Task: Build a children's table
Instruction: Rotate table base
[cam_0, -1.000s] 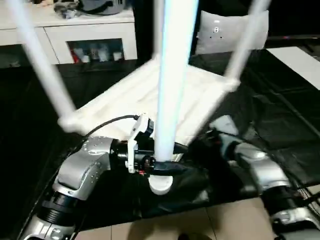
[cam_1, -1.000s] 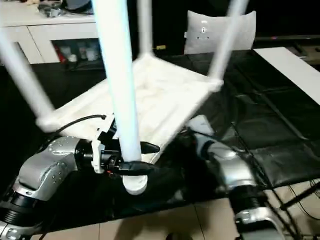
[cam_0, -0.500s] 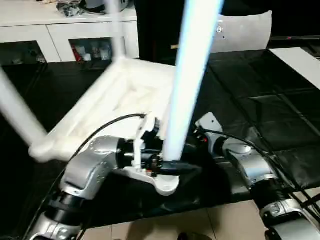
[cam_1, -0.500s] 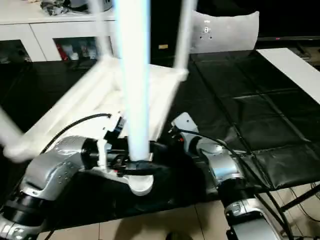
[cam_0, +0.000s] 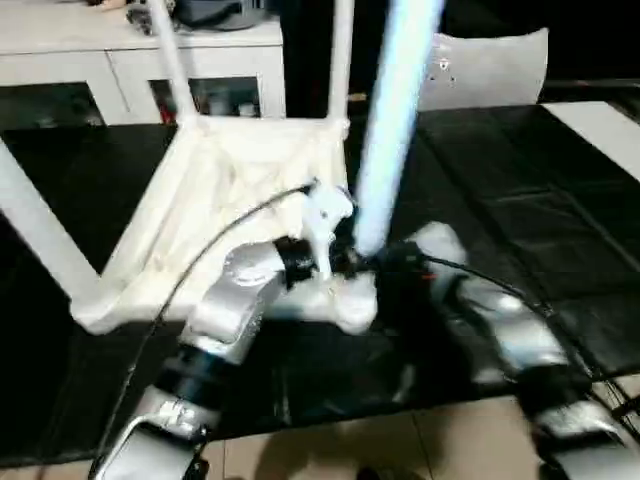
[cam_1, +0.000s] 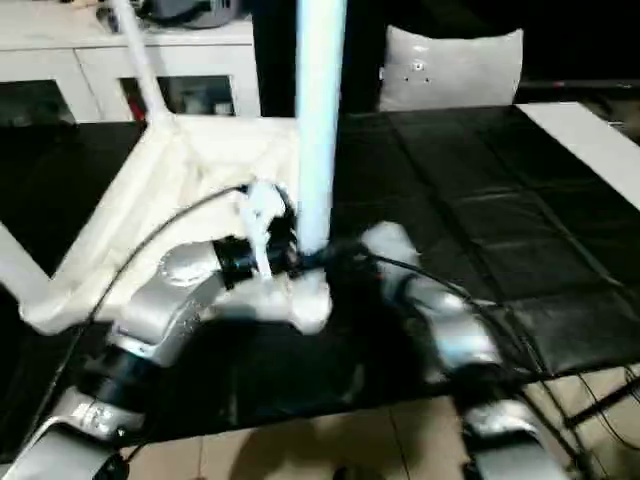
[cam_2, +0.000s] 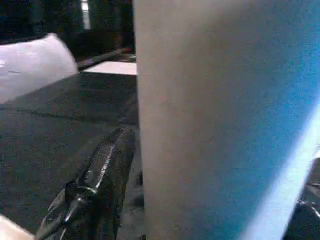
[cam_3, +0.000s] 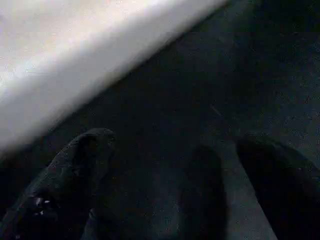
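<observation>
While the children's table (cam_0: 235, 190) lies upside down on the black desk (cam_0: 520, 210) with its legs pointing up, the left tool (cam_0: 350, 262) is clamped round the near leg (cam_0: 392, 120) low by its corner socket, and the right tool (cam_3: 170, 190) stands wide open, holding nothing. The hollow plastic looks light, stiff and slick; a low grip gives best control. No writing is legible.

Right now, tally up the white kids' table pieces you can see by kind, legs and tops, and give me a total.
Table legs: 4 (near leg, left leg, far-left leg, far-right leg)
Table top: 1
Total: 5
</observation>
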